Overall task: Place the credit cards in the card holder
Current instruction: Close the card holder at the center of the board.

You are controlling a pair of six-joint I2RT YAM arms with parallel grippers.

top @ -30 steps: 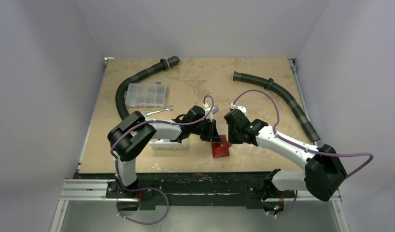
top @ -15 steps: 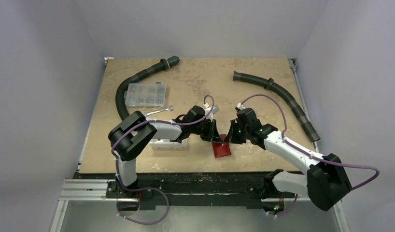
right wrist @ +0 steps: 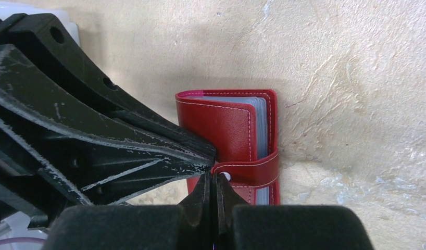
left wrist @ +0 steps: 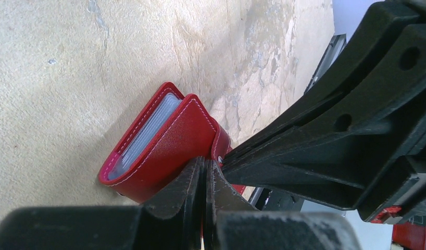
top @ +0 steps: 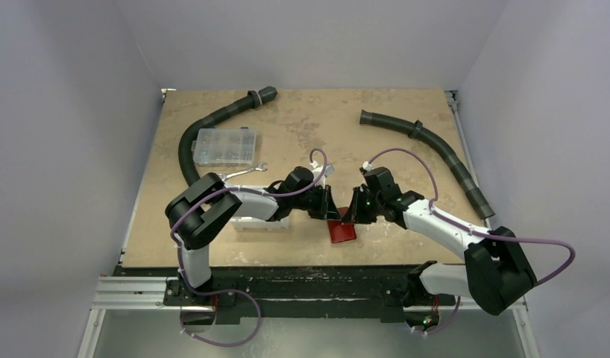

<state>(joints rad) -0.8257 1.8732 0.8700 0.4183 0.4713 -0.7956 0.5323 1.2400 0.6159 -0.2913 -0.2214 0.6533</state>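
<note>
Holder closed on table, tab wrapped round it, grey leaves inside, cards or sleeves unclear, just ahead of 2 grippers, left gripper and right gripper pinched closed, nothing seen held, tips meeting at tab's snap
</note>
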